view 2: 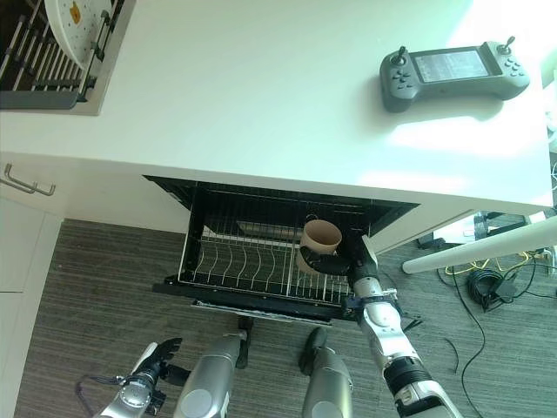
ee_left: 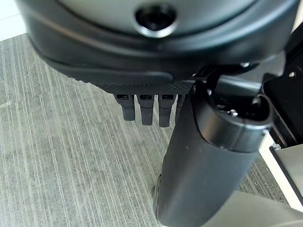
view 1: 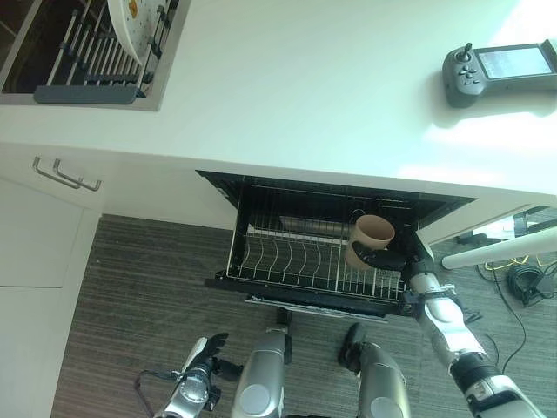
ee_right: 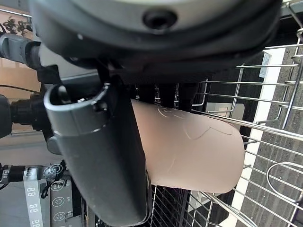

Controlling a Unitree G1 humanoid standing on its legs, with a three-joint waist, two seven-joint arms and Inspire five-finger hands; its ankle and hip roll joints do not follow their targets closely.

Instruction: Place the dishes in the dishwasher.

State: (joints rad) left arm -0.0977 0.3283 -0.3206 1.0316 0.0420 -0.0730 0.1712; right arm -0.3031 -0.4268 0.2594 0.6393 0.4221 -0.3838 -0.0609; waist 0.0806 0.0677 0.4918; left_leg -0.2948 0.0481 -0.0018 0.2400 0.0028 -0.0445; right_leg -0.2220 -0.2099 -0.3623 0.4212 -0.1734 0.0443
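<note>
One tan cup [view 1: 372,239] sits clasped in the right hand [view 1: 385,259], fingers curled round it over the dishwasher rack [view 1: 287,257], so lowering and release seem next; the left hand [view 1: 202,355] hangs relaxed beside the floor.

Both arms are silver-grey, segmented, with dark joint bands. The right hand [view 2: 335,261] and left hand [view 1: 206,350] are dark, the palm finely textured. Each wrist housing carries one round recessed opening.
</note>
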